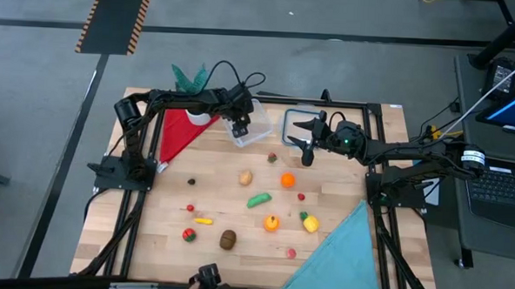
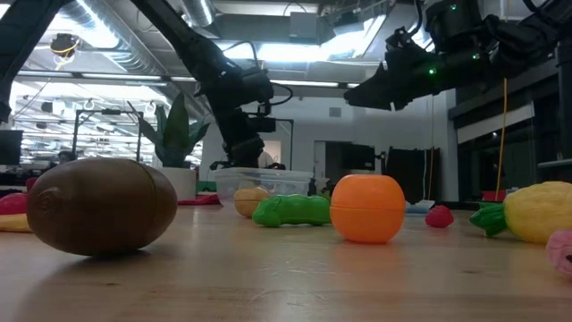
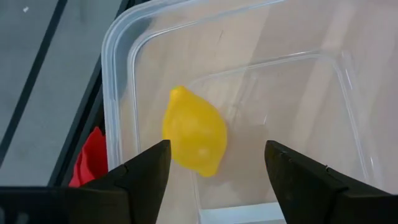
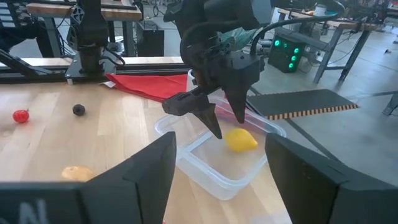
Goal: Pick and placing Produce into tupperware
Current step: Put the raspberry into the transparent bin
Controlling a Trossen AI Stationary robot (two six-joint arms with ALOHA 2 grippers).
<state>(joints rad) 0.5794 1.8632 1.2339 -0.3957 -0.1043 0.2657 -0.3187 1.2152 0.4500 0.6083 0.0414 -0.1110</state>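
The clear tupperware (image 1: 254,132) stands at the table's far middle. A yellow lemon (image 3: 194,132) lies inside it, near one wall. My left gripper (image 3: 217,150) hangs open just above the lemon, slanting down, one finger on either side and touching nothing; it also shows in the right wrist view (image 4: 227,126). My right gripper (image 1: 304,140) is open and waits level in the air to the right of the tupperware. More produce lies loose on the table: a potato (image 1: 246,177), an orange (image 1: 287,181), a green piece (image 1: 259,199) and a brown kiwi (image 1: 228,239).
A flat clear lid (image 1: 295,118) lies under my right gripper, right of the tupperware. A red cloth (image 1: 179,134) lies at the far left, a blue cloth (image 1: 344,253) at the near right. A potted plant (image 1: 191,75) stands on the red cloth.
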